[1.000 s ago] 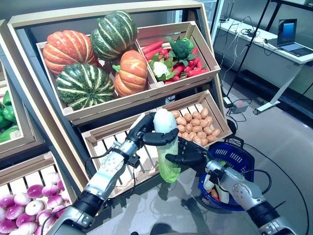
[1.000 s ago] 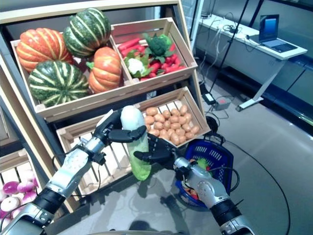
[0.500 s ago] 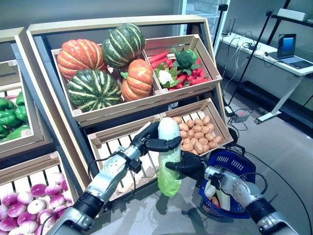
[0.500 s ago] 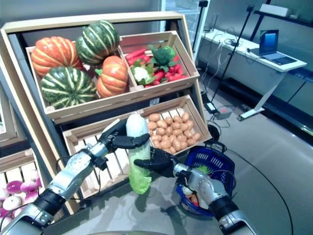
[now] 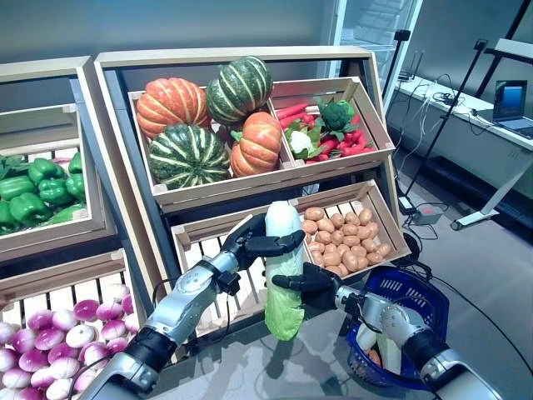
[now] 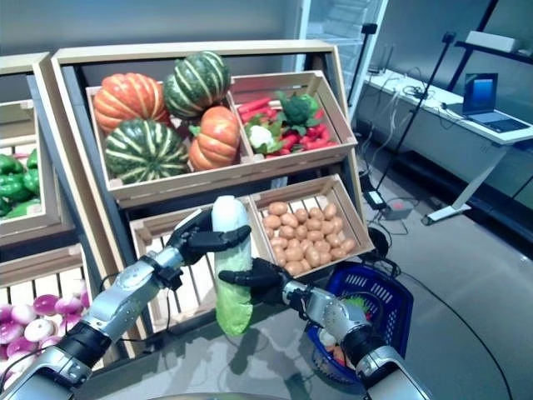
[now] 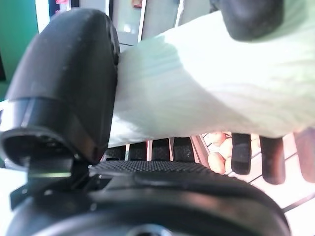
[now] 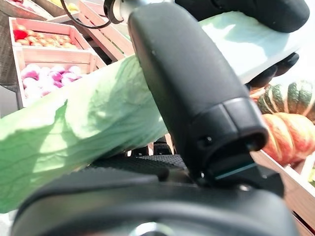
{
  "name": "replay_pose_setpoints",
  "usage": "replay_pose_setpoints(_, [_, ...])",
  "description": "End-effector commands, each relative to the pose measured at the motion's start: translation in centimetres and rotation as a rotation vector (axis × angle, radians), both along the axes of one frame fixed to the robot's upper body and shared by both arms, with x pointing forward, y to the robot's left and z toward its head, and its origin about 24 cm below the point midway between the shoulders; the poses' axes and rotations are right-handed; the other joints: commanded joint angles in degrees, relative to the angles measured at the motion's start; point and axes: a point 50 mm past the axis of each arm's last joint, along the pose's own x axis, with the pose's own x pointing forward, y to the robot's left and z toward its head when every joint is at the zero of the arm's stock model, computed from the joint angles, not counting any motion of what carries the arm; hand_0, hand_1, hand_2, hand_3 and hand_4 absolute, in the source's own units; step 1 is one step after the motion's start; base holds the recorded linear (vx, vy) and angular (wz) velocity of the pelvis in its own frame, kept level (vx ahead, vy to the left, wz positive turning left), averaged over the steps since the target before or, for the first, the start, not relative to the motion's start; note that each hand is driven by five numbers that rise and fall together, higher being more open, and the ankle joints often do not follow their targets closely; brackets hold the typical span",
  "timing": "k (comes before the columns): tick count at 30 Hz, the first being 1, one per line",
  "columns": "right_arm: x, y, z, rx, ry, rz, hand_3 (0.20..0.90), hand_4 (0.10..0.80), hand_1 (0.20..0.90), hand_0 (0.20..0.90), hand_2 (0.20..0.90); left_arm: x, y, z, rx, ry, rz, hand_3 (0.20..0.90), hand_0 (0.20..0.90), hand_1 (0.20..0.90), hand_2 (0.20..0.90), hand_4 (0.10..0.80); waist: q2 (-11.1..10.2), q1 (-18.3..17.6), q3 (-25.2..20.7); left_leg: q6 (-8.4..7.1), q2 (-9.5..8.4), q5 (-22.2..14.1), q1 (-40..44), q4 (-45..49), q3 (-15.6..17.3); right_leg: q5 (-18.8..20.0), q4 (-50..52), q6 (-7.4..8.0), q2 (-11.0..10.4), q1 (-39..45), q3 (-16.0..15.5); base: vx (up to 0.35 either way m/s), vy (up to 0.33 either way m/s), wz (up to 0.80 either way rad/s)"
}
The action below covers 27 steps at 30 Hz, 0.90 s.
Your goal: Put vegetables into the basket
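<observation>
A long pale cabbage, white at the top and leafy green at the bottom, hangs upright in front of the stand's lower crates. My left hand is shut round its white top. My right hand is open round its middle from the other side. In the left wrist view my thumb presses the white part. In the right wrist view my thumb lies over the green leaves. The blue basket stands on the floor to the right of the cabbage, with a white vegetable and an orange one inside.
The wooden vegetable stand rises right behind the hands, its lower crate edge close to my left hand. A second stand is at the left. A desk with a laptop stands at the far right across open grey floor.
The camera has moved, so the stand sits further right and lower in the picture. My left hand keeps its hold on the cabbage in about the same place by the basket.
</observation>
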Motion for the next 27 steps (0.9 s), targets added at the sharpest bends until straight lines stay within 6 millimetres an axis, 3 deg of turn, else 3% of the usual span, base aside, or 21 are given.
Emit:
replay_pose_setpoints(1, [4.6, 6.9, 6.1, 0.124, -0.188, 0.087, 0.3, 0.4, 0.3, 0.3, 0.3, -0.1, -10.9, 9.6, -0.488, -0.319, -0.428, 0.3, 0.3, 0.3, 0.3, 0.4, 0.24, 1.22, -1.23, 1.55, -1.43, -5.51, 0.29, 0.06, 0.64, 0.94, 0.08, -4.21, 0.24, -1.62, 0.08, 0.0, 0.0, 0.0])
replay_pose_setpoints(16, [4.5, 5.8, 6.0, 0.141, -0.194, 0.045, 0.3, 0.4, 0.3, 0.3, 0.3, 0.3, -10.0, 10.4, -0.438, -0.348, -0.392, 0.3, 0.3, 0.3, 0.3, 0.4, 0.45, 0.61, -0.86, 1.6, -1.44, -5.7, 0.37, 0.06, 0.82, 1.0, 0.08, -4.19, 0.35, -2.01, 0.65, 0.0, 0.0, 0.0])
replay_pose_setpoints(17, [4.5, 5.6, 5.8, 0.13, -0.189, 0.032, 0.3, 0.4, 0.3, 0.3, 0.3, 0.3, -9.8, 10.2, -0.413, -0.346, -0.387, 0.354, 0.354, 0.354, 0.354, 0.436, 0.51, 0.49, -0.78, 1.58, -1.35, -5.71, 0.42, 0.06, 1.02, 0.95, 0.08, -4.19, 0.36, -2.05, 0.74, 0.0, 0.0, 0.0])
replay_pose_setpoints(19, [4.4, 4.9, 5.5, 0.12, -0.177, 0.009, 0.3, 0.4, 0.3, 0.3, 0.3, 0.3, -9.6, 9.7, -0.362, -0.333, -0.382, 0.9, 0.9, 0.9, 0.9, 0.8, 0.59, 0.27, -0.71, 1.53, -1.21, -5.69, 0.52, 0.06, 1.34, 0.98, 0.08, -4.13, 0.41, -2.11, 0.78, 0.0, 0.0, 0.0])
replay_pose_setpoints(27, [3.5, 0.1, 2.7, 0.074, -0.099, -0.161, 0.3, 0.4, 0.3, 0.3, 0.3, 1.6, -4.7, 8.1, -0.22, -0.295, -0.204, 0.9, 0.9, 0.9, 0.9, 0.8, 0.83, -0.14, -0.67, 1.48, -0.73, -5.53, 0.86, 0.06, 2.61, 1.16, 0.08, -4.06, 0.54, -2.4, 0.98, -0.002, -0.007, -0.02])
